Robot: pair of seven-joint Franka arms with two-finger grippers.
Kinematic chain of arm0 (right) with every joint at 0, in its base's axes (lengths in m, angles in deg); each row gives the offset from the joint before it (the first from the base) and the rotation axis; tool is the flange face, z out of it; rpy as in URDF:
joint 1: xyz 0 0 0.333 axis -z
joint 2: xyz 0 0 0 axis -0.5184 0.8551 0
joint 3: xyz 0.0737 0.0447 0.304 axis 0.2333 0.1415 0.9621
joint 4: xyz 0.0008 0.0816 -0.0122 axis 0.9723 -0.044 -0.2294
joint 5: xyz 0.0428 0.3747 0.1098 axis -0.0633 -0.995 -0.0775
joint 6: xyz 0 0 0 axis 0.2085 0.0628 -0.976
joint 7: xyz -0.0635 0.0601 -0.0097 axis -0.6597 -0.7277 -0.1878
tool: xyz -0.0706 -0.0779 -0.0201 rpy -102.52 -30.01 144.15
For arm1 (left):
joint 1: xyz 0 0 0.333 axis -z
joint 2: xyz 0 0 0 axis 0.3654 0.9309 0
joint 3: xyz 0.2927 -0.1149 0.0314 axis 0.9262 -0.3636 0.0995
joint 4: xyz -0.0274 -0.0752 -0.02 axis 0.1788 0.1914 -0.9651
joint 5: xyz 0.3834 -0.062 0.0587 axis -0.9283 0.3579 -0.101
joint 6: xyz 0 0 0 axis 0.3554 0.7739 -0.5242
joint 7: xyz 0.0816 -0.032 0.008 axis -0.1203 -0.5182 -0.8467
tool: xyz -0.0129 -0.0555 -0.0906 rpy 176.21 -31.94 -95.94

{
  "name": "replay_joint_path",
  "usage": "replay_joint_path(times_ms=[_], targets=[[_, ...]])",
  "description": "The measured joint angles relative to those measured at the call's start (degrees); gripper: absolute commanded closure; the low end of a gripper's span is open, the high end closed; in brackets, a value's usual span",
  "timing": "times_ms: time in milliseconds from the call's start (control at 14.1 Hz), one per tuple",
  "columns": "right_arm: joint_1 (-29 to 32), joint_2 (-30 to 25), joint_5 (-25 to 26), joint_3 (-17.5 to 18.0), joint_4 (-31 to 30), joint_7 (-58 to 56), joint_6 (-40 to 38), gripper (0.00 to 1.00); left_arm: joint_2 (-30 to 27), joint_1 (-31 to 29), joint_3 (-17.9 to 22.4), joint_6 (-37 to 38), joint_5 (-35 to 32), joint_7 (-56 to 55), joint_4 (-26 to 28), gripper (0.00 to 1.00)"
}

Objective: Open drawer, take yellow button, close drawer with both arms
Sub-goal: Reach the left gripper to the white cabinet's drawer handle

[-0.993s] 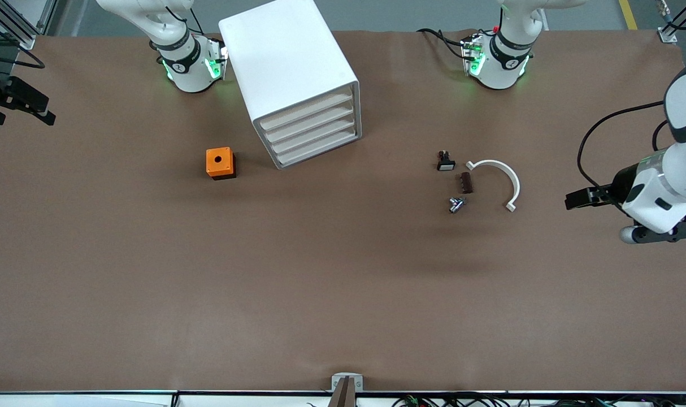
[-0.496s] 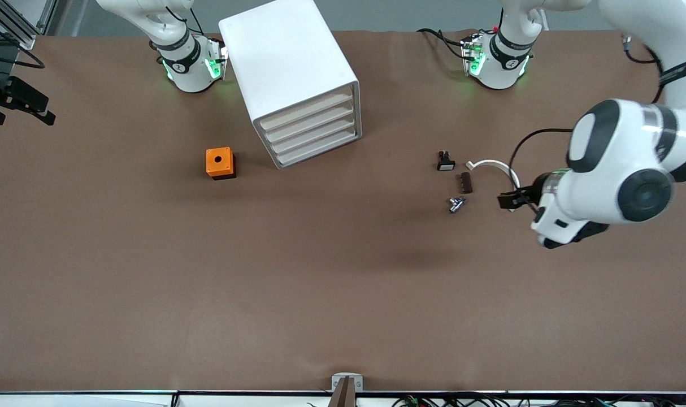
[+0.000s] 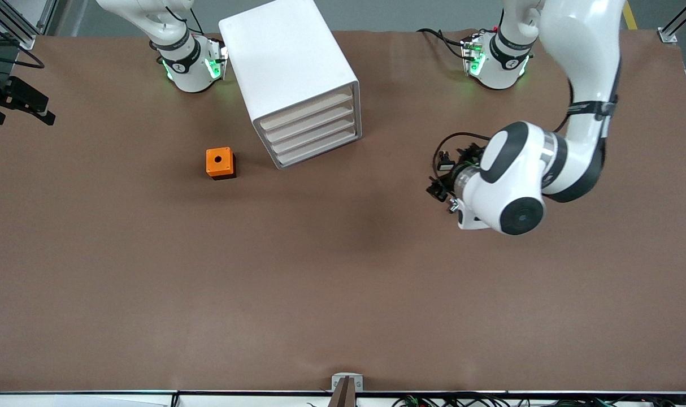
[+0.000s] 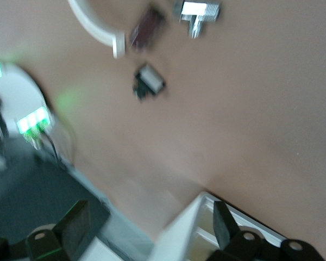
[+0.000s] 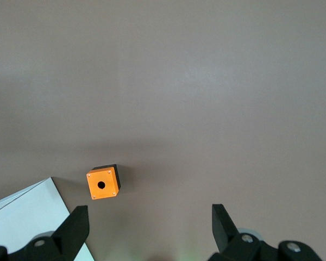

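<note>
White drawer cabinet [image 3: 295,85] near table's robot-side edge, all drawers shut; task barely begun. Button not visible, presumably inside. Left gripper [image 4: 146,231] wide open, empty, over small parts [image 4: 149,81]. Right gripper [image 5: 146,228] wide open, empty, waiting above orange cube [image 5: 102,184].

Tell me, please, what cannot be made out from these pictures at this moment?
- The button: in no view; all drawers of the white drawer unit are shut.
- White curved piece: cut off by the left wrist view's edge; in the front view the left arm covers it.
- Small parts: blurred in the left wrist view.
- Right gripper: cut off by the front view's upper left edge; its open fingertips show, above the orange cube.
</note>
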Motion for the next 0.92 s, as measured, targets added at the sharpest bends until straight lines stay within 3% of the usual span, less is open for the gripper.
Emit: replay_joint_path(times_ms=[284, 496, 780, 922], targets=[[0.0, 0.2, 0.0, -0.06, -0.16, 0.0, -0.03, 0.0, 4.75, 2.76, -0.1, 0.11, 10.46, -19.62, -0.01, 0.0], [0.0, 0.74, 0.16, -0.06, -0.16, 0.0, -0.03, 0.0, 6.14, 3.62, -2.78, 2.29, 16.81, -30.7, -0.02, 0.0], [0.0, 4.07, 0.19, -0.02, -0.18, -0.04, 0.28, 0.0, 7.73, 4.41, -5.64, 4.47, 22.75, -36.57, 0.33, 0.0], [0.0, 7.19, 0.23, 0.03, 0.55, -0.04, 1.03, 0.0, 8.69, 4.98, -6.2, 4.47, 26.01, -37.7, 0.5, 0.05]])
